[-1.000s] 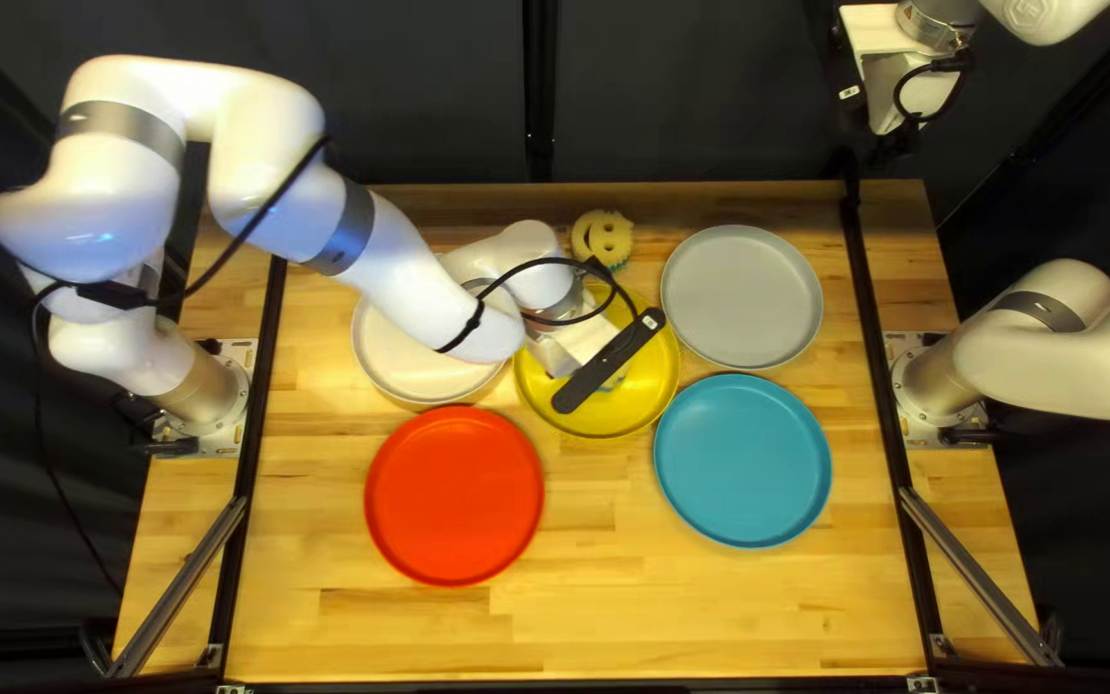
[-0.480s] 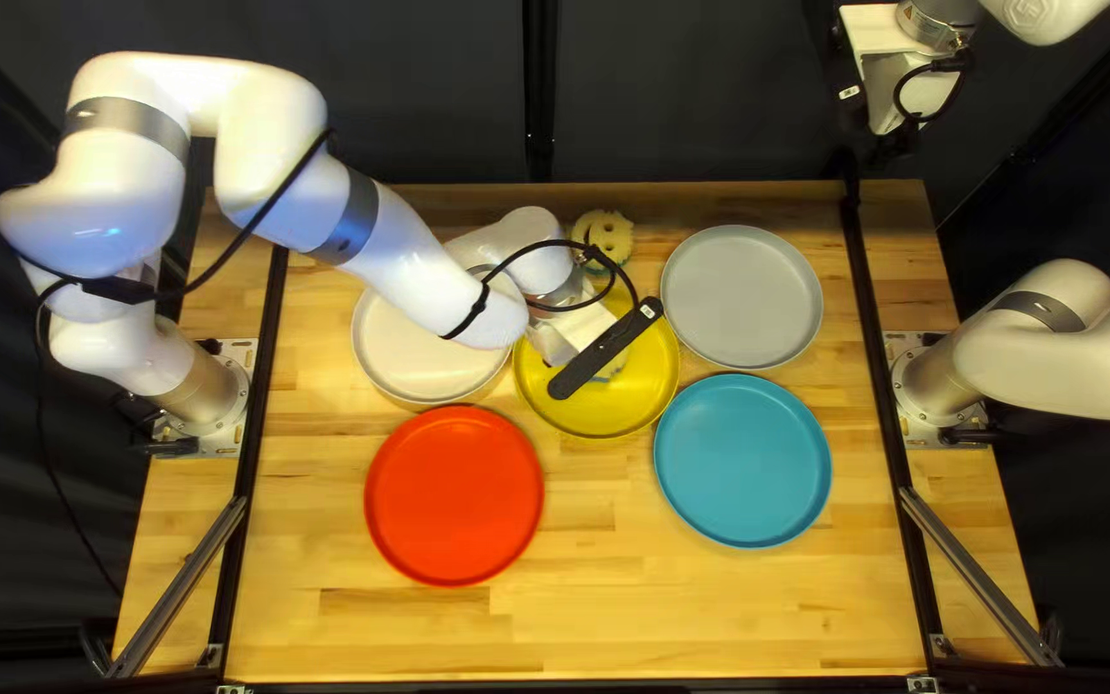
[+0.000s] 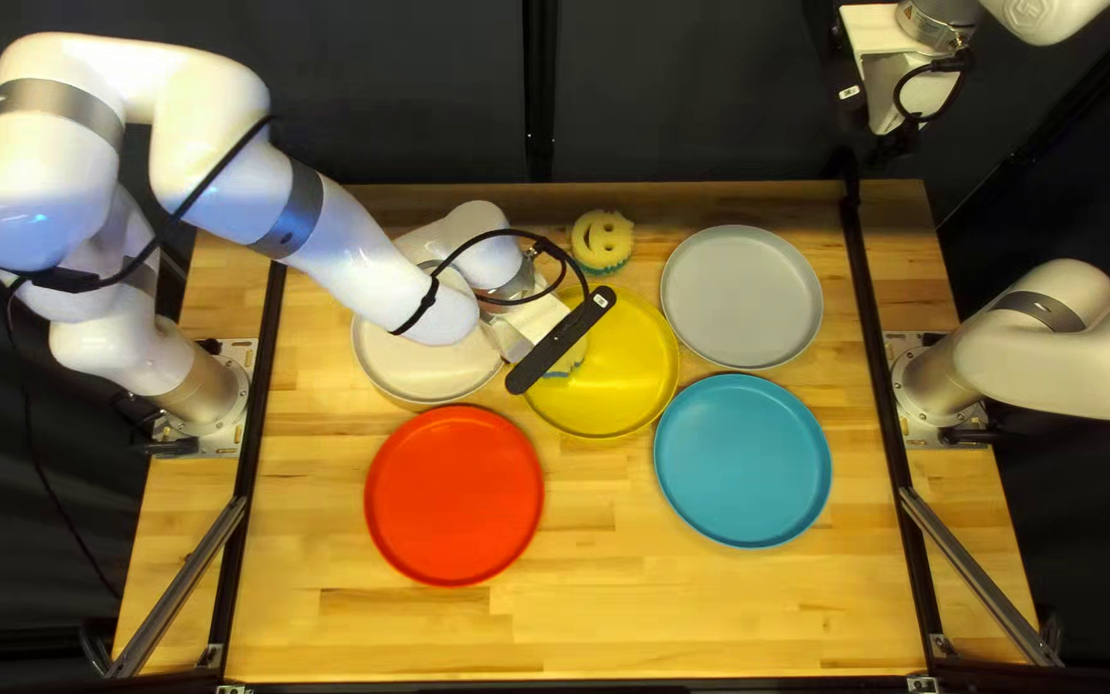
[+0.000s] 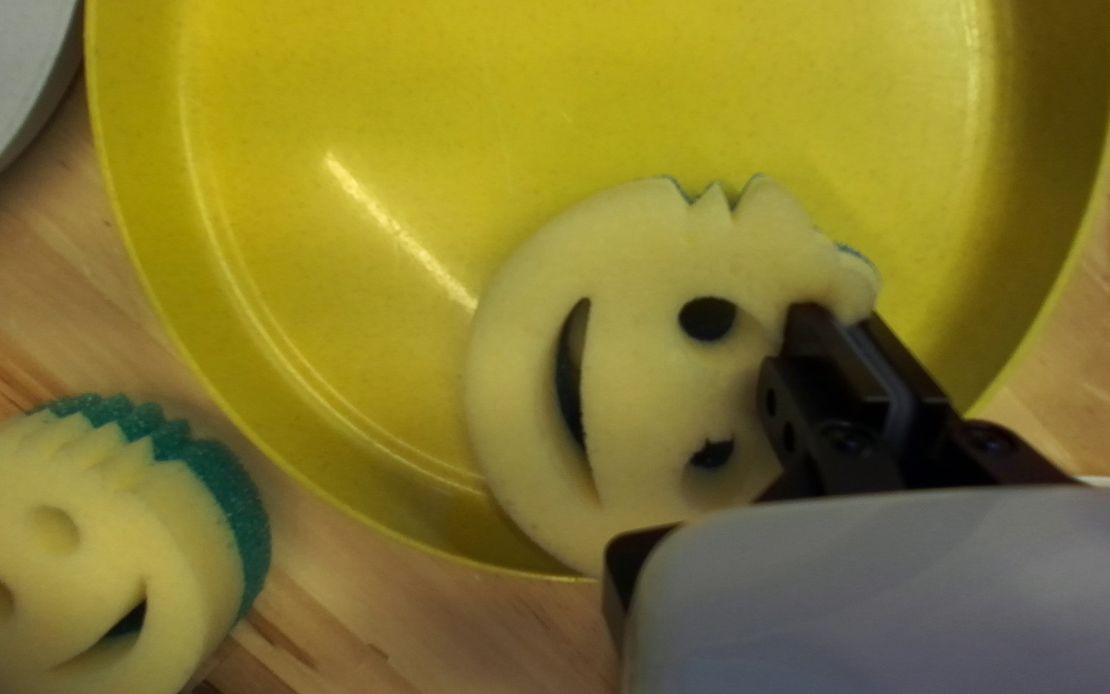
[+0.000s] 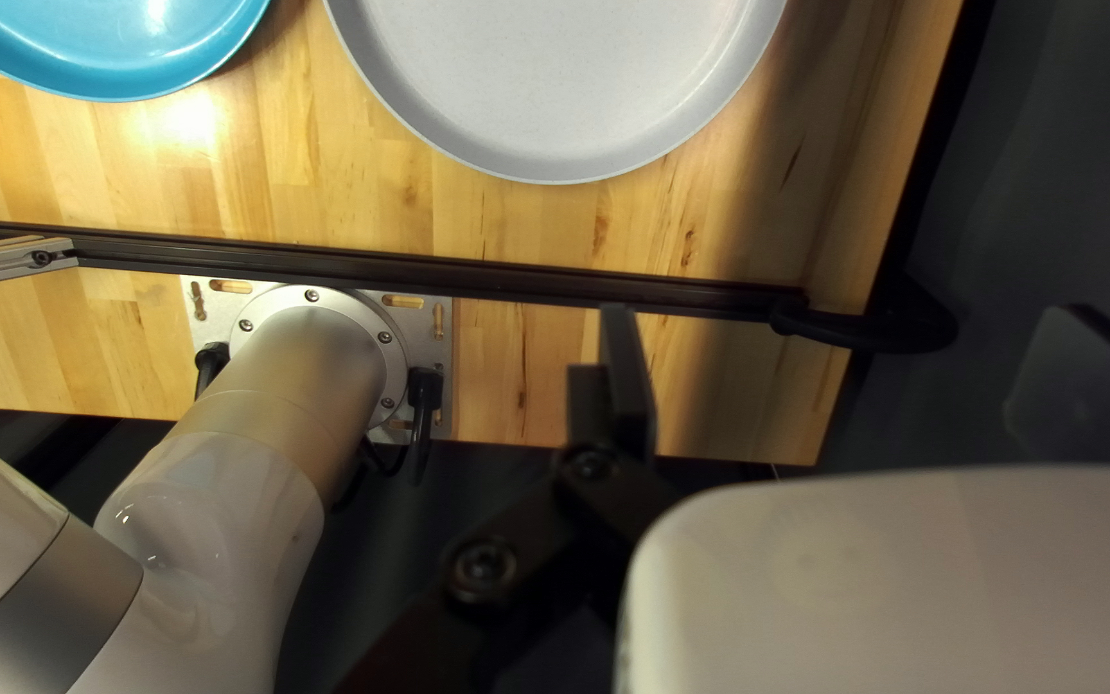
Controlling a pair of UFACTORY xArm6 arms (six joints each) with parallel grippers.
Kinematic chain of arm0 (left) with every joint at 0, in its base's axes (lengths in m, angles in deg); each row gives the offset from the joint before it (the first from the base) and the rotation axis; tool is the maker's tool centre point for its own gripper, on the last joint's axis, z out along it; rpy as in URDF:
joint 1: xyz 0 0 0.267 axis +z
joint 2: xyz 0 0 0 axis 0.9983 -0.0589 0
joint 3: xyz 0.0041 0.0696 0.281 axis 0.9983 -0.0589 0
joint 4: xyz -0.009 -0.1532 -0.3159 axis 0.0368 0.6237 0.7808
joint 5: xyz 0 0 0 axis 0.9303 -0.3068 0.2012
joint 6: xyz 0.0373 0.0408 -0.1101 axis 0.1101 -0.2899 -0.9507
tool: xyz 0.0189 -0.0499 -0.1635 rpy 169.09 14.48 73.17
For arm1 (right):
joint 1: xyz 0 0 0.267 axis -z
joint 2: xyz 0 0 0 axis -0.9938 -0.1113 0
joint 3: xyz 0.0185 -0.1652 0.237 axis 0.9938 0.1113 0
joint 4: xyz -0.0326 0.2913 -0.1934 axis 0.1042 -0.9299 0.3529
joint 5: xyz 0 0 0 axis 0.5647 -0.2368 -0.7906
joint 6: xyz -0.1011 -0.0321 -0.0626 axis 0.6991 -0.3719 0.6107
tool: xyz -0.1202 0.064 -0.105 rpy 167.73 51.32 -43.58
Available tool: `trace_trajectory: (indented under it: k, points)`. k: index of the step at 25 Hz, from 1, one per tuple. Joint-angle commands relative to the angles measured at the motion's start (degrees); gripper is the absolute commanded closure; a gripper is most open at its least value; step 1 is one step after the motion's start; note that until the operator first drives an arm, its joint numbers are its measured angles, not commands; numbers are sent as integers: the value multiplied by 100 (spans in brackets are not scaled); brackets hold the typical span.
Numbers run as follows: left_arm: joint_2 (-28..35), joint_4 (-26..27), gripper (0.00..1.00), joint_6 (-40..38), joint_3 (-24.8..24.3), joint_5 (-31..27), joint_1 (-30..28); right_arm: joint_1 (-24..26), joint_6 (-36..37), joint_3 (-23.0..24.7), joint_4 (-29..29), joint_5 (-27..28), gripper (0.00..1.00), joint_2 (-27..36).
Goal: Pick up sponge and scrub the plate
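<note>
Overhead slant; left-wrist close-up; shared plate (image 4: 420,145)

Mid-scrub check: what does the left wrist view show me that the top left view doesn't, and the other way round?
Only the left wrist view: the left gripper shut on the edge of the held sponge, which lies face up inside the yellow plate by its rim. From above, the wrist hides nearly all of this.
Only the top left view: the orange plate, the blue plate, the left arm and the right arm, which is off to the side.
Both: the yellow plate and the spare sponge just outside it.
</note>
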Motion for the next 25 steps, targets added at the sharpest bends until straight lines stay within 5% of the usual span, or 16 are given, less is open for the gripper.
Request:
trace_trajectory:
  k: [1, 8, 12, 25]
  points:
    - [-483, -121, 100, 51, 708, -209, 119, 0, 0, 0, 0, 0, 0, 0]
    - [-1135, -294, 100, 46, 1709, -507, 95, 0, 0, 0, 0, 0, 0, 0]
    - [-1274, -297, 100, 114, 1882, -542, 73, 0, 0, 0, 0, 0, 0, 0]
    - [-169, -71, 100, 190, 233, -164, 66, 0, 0, 0, 0, 0, 0, 0]
